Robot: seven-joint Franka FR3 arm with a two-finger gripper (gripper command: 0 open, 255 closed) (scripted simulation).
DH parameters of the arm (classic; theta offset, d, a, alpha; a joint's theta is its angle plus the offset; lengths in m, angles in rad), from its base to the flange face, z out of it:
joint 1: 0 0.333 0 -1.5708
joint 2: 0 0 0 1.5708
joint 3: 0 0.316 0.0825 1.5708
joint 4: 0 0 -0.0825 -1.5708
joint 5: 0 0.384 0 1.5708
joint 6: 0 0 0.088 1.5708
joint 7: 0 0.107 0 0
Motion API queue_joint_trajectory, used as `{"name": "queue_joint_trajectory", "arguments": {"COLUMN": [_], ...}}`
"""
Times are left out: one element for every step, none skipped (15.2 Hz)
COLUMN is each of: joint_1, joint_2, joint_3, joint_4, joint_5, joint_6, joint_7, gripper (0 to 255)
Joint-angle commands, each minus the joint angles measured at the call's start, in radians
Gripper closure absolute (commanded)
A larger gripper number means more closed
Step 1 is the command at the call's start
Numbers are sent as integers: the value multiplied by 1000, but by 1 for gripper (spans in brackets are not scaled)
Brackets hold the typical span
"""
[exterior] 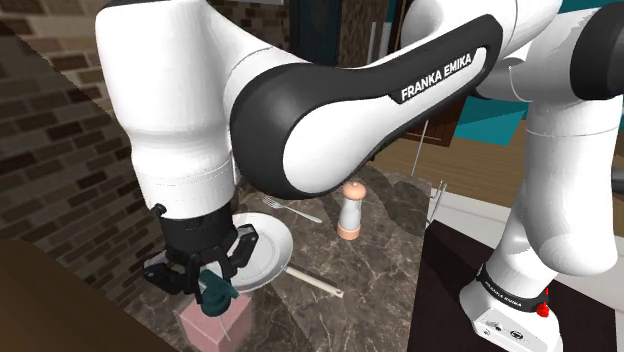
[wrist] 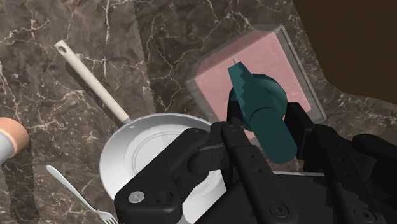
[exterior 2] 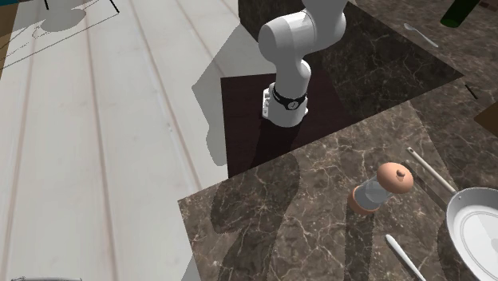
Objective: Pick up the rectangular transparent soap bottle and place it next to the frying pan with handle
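Note:
The soap bottle (wrist: 254, 73) is a clear rectangular block with pink liquid and a teal pump head (wrist: 257, 105). My black gripper (wrist: 264, 121) is shut on that pump head, one finger on each side of it. In the shoulder view the gripper (exterior: 205, 280) hangs over the bottle (exterior: 215, 325) at the counter's near left corner. Whether the bottle rests on the counter or hangs just above it I cannot tell. The white frying pan (exterior: 288, 243) lies right beside it, its pale handle (exterior: 318, 283) pointing away to the shoulder view's right. The pan's rim (wrist: 108, 153) and handle (wrist: 89, 79) lie close to my fingers.
A pepper grinder (exterior: 350, 210) stands to the right of the pan in the shoulder view, with a fork (exterior: 292, 210) lying next to it. The second exterior view has the grinder (exterior 2: 381, 187), fork (exterior 2: 405, 257) and pan (exterior 2: 451, 215) on the dark marble counter. The counter's edge runs close past the bottle.

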Motion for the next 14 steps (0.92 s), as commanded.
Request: {"name": "queue_joint_trajectory", "arguments": {"joint_1": [-2, -2, -2, -2, -1, -1, 0, 1, 2, 3, 4, 5, 7, 7], "joint_2": [3, 5, 8, 12, 15, 19, 22, 26, 31, 35, 40, 45, 52, 52], "joint_3": [-2, -4, -5, -7, -9, -11, -13, -15, -17, -19, -22, -24, -29, -29], "joint_4": [-25, -36, -46, -56, -66, -75, -84, -93, -101, -110, -118, -125, -137, -137], "joint_5": [-4, -7, -10, -13, -17, -21, -25, -29, -33, -37, -42, -47, -54, -54], "joint_6": [27, 39, 52, 63, 75, 87, 99, 110, 122, 133, 144, 156, 172, 172], "joint_7": [4, 6, 8, 11, 13, 16, 18, 21, 24, 27, 30, 33, 38, 38], "gripper": [255, 255, 255, 255, 255, 255, 255, 255, 255, 255, 255, 255, 255, 255]}}
